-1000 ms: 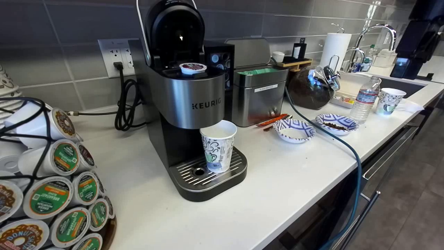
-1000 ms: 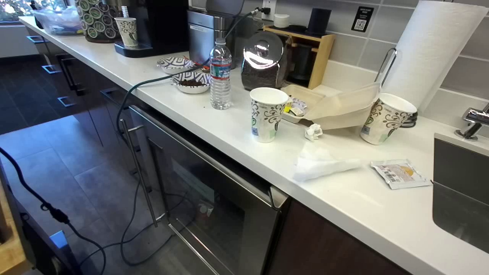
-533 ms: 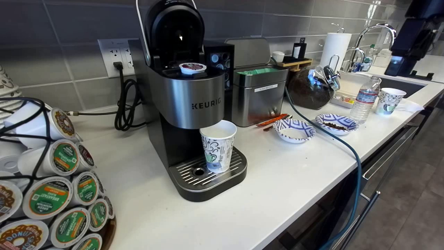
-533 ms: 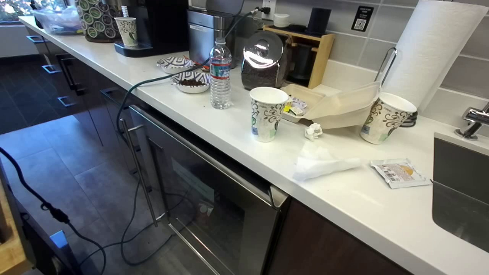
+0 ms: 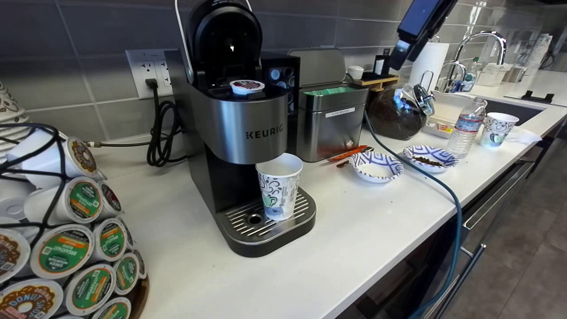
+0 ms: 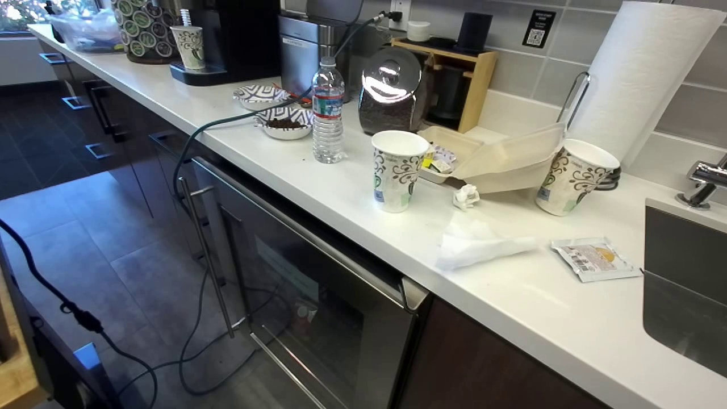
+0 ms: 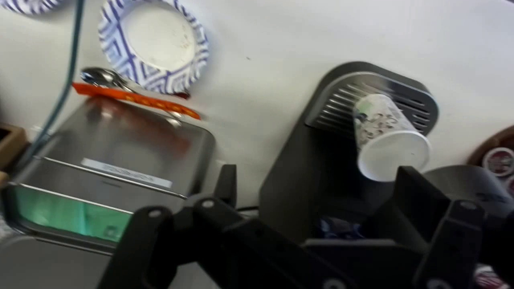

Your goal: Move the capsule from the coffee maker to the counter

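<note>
The gripper [image 7: 319,178], spread wide, has been swung toward the coffee maker [image 5: 241,128]; through blur, a reach for the capsule [image 5: 247,87] seems begun.

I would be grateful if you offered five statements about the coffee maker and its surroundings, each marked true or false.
1. A capsule sits at the top of the coffee maker. True.
2. The coffee maker's lid is shut. False: the lid is raised.
3. In the wrist view, the gripper is open. True.
4. The cup at the coffee maker is tipped over. False: the cup stands upright on the drip tray.
5. The metal bin beside the coffee maker is open. True.
</note>
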Controlling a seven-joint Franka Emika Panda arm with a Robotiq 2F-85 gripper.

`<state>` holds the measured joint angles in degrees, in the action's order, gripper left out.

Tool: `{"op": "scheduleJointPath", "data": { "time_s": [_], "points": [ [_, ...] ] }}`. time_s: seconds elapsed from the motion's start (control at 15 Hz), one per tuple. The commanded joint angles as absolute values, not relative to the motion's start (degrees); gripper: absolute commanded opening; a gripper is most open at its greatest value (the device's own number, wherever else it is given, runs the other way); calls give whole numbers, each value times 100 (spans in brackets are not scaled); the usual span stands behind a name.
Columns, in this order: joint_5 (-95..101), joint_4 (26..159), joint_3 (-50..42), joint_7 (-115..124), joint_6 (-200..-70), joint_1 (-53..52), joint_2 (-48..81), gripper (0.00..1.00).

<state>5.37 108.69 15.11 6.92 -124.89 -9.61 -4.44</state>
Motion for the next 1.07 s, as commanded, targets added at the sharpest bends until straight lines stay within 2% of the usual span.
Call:
{"op": "scheduleJointPath", "data": {
  "time_s": [0.0, 0.2, 0.67, 0.8, 0.87, 1.0],
  "points": [
    [466, 10647, 1477, 511, -12472, -1156, -317, 100],
    [312, 10402, 1510, 553, -12708, -1265, -148, 100],
    [1515, 9724, 1687, 3652, -13702, -1758, 797, 100],
    [1612, 9467, 1704, 3270, -13201, -1976, 936, 100],
    [1423, 9828, 1588, 3309, -13575, -1895, 706, 100],
    [1476, 9637, 1605, 3298, -13415, -2057, 855, 100]
  ]
}}
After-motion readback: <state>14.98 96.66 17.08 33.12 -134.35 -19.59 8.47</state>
